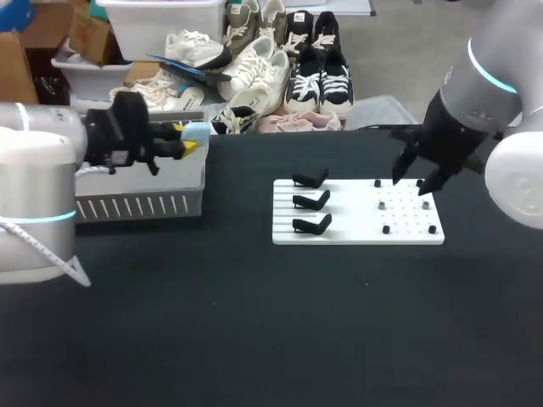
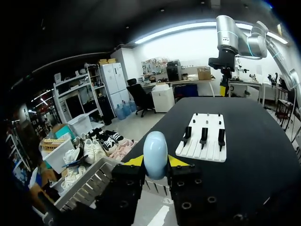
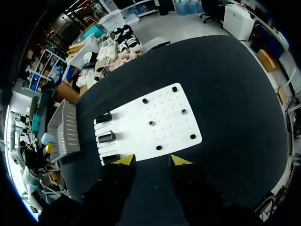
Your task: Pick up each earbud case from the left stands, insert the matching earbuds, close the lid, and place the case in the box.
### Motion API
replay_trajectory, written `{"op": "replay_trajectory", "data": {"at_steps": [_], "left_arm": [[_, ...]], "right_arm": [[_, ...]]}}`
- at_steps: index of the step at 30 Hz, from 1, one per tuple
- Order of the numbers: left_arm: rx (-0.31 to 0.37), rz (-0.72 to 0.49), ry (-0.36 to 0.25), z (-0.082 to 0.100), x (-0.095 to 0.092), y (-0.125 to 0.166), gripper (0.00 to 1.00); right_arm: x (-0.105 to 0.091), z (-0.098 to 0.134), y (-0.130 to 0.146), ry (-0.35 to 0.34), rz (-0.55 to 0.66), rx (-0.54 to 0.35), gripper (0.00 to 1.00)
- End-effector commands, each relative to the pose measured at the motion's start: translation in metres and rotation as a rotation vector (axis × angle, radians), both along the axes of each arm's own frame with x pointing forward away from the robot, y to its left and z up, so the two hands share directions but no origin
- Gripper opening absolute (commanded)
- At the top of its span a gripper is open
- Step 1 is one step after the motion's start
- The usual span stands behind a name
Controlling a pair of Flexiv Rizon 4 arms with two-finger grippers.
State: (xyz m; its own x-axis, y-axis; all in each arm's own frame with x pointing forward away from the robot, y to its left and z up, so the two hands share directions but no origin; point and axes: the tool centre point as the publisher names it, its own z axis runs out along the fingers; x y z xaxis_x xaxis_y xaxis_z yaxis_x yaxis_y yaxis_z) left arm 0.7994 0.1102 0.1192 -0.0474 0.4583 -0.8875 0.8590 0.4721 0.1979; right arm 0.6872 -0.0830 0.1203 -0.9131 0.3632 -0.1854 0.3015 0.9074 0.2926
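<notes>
**Slick blue case held over the box**

The earbud case (image 2: 155, 151) looks light, hard and smooth, a rounded shell likely to slip, so its flatter sides seem the safest place to pinch. The left gripper (image 2: 155, 162) clamps it there between both fingers, with the arm stretched level above the grey box (image 1: 140, 204). The right gripper (image 3: 152, 160) hangs parted and empty, pointing down over the white board (image 1: 356, 234).

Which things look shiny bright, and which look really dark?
Head view: the white board stands out bright against the black table. Left wrist view: the pale blue case catches the light, held in the dark left gripper. Right wrist view: the right gripper is nearly black, only its yellow tips bright.
</notes>
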Motion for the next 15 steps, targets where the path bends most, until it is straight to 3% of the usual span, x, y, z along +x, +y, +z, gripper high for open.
{"op": "replay_trajectory", "data": {"at_steps": [1, 11, 12, 13, 14, 15], "left_arm": [[-0.04, 0.082, -0.01, -0.009, -0.012, 0.039, 0.0], [-0.048, 0.085, 0.098, -0.048, 0.003, 0.057, 0.0], [-0.055, 0.083, 0.104, -0.051, 0.005, 0.058, 0.09], [-0.062, 0.083, 0.112, -0.054, 0.006, 0.058, 0.33], [-0.064, 0.084, 0.112, -0.055, 0.007, 0.059, 0.64], [-0.064, 0.083, 0.121, -0.057, 0.01, 0.06, 0.79]], "right_arm": [[-0.004, -0.001, 0.007, -0.008, -0.019, -0.014, 0.43], [-0.004, -0.007, 0.018, 0.022, -0.035, -0.024, 0.43], [-0.004, -0.007, 0.019, 0.024, -0.036, -0.024, 0.43], [-0.003, -0.007, 0.021, 0.025, -0.036, -0.024, 0.43], [-0.003, -0.006, 0.021, 0.025, -0.037, -0.025, 0.43], [-0.003, -0.006, 0.022, 0.026, -0.037, -0.025, 0.43]]}}
